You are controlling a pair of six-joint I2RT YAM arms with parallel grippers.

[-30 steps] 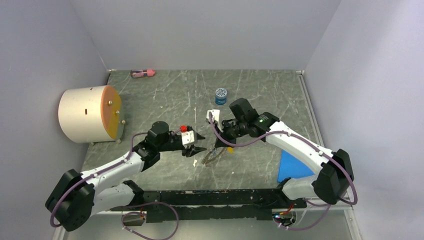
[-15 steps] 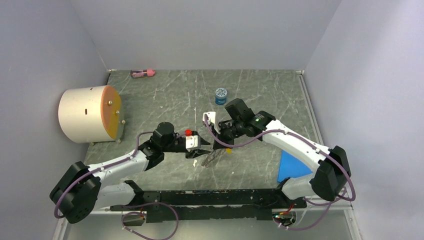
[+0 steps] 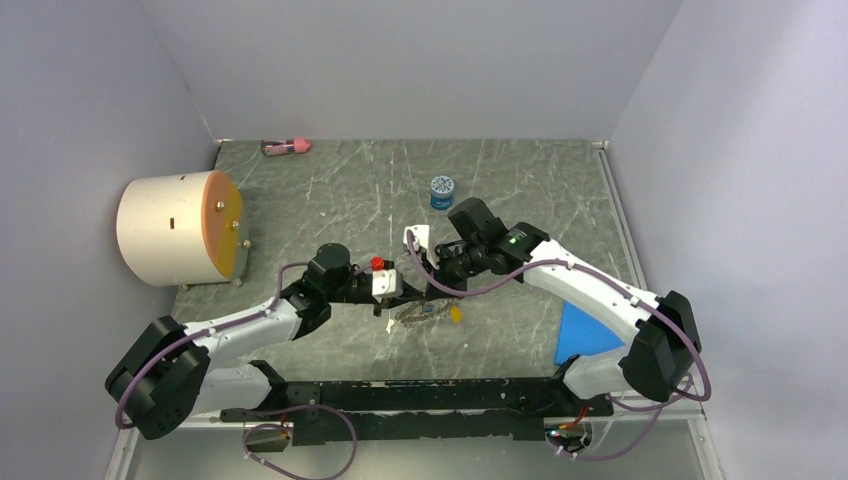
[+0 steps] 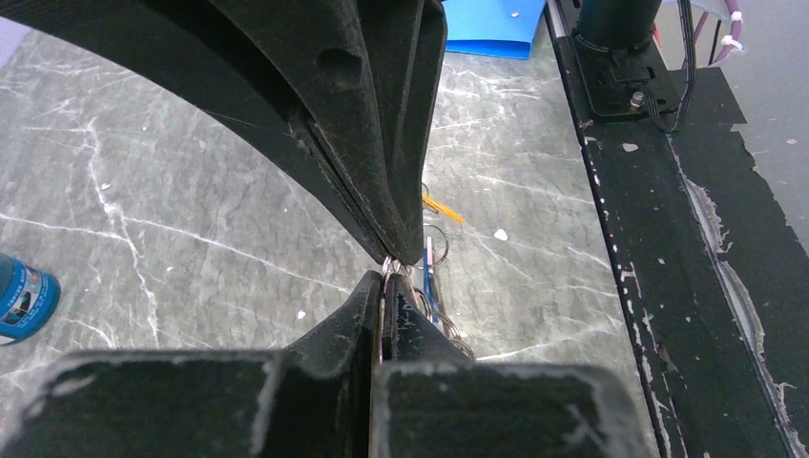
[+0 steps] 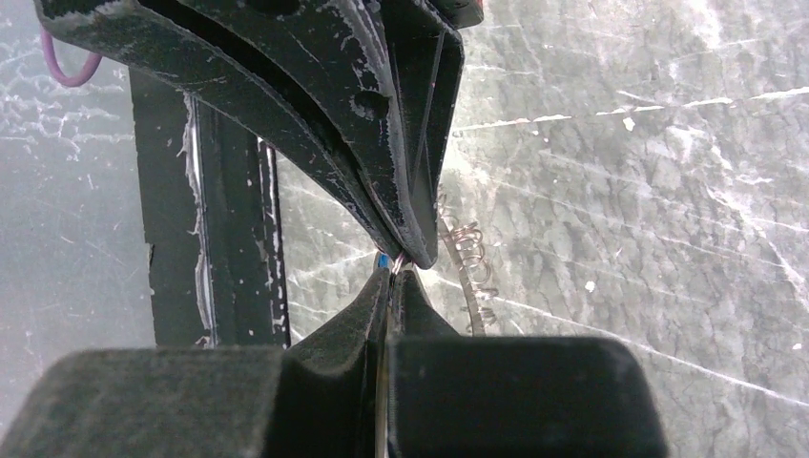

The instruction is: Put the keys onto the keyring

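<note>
Plain lilac-grey walls [image 3: 400, 60] enclose a grey-green marbled table [image 3: 340, 190] (white veins throughout).

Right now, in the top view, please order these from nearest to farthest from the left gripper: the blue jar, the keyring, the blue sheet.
1. The keyring, right at the tips of the left gripper, centre.
2. The blue jar, farther back, slightly to the right.
3. The blue sheet, clearly farthest, at the near right side.
</note>
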